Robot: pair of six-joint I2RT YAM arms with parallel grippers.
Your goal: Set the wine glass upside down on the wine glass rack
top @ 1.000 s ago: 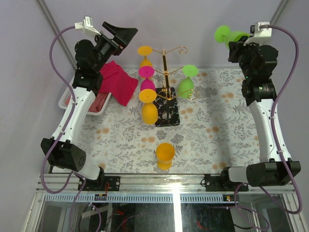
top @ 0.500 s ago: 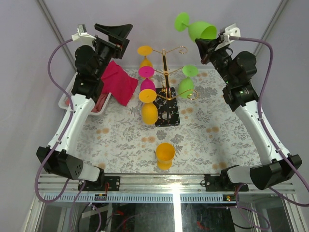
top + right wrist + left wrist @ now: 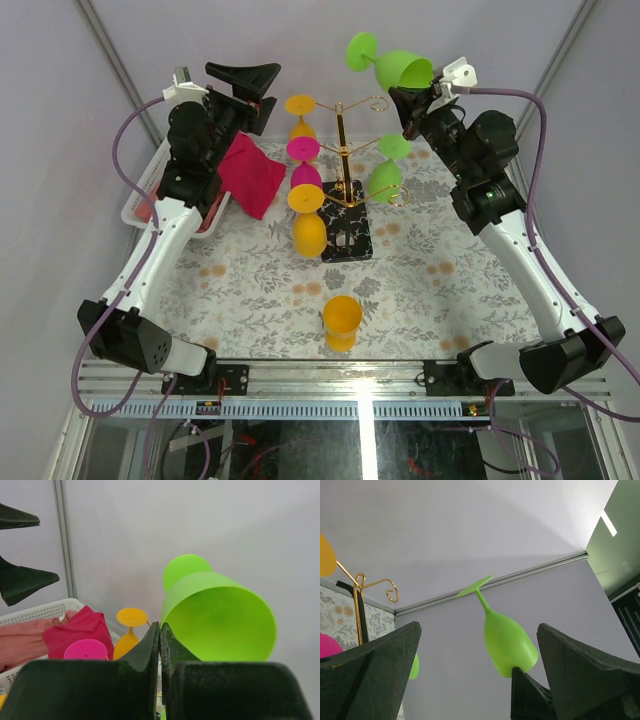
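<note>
My right gripper (image 3: 404, 92) is shut on the rim of a lime-green wine glass (image 3: 403, 68), held high and tilted, foot pointing up and to the left. The glass shows right of centre in the right wrist view (image 3: 220, 617), its wall pinched at the right gripper (image 3: 160, 630). The wine glass rack (image 3: 341, 150), gold wire on a black base, stands just left of and below the held glass. Hanging on it are orange, pink and green glasses. My left gripper (image 3: 252, 88) is raised at the back left, open and holding nothing. In its view the green wine glass (image 3: 507, 645) shows beyond the left gripper (image 3: 477, 680).
An orange glass (image 3: 342, 320) stands on the patterned table near the front. A white basket (image 3: 133, 207) with a red cloth (image 3: 250, 172) sits at the back left. The enclosure's wall and frame posts are close behind both grippers.
My right arm has swung left with the green glass, from the back right corner to just above and right of the rack. The left gripper has shifted slightly and stayed open.
</note>
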